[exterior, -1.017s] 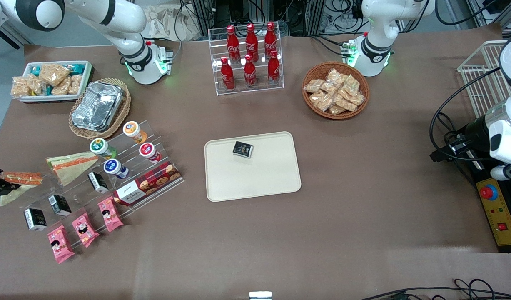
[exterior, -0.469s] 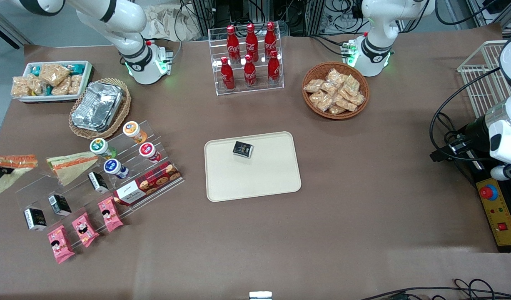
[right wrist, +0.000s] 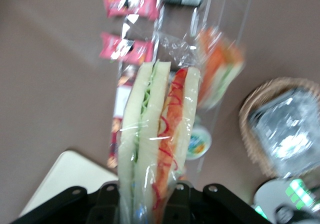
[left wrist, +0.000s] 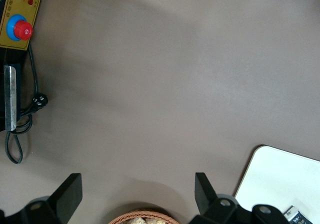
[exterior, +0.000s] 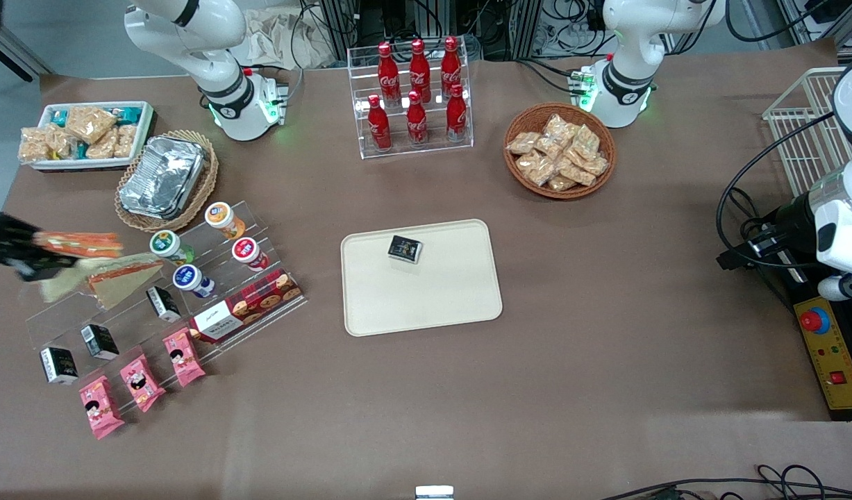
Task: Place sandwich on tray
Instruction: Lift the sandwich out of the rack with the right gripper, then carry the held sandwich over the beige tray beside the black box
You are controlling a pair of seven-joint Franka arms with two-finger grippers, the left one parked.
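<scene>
My right gripper (exterior: 31, 254) hangs at the working arm's end of the table, above the acrylic stand, shut on the sandwich (exterior: 77, 243). The sandwich is a clear-wrapped wedge of pale bread with a thick orange-red band. In the right wrist view the sandwich (right wrist: 159, 129) stands on edge between the gripper's (right wrist: 146, 199) black fingers (right wrist: 108, 196), which press its wrapped base. The cream-beige tray (exterior: 426, 298) lies at the table's middle, well apart from the gripper; a corner of the tray (right wrist: 62, 176) shows in the wrist view.
A flatter wedge sandwich (exterior: 123, 274) lies on the acrylic stand (exterior: 210, 278) just under the held one, among yoghurt cups, small black boxes and pink packs. A small black box (exterior: 405, 248) sits on the tray. A foil container in a basket (exterior: 163, 177) and a cola rack (exterior: 415, 97) stand farther back.
The gripper has carried the sandwich up off the stand's end, farther from the front camera and then toward the tray. Nothing else has moved.
</scene>
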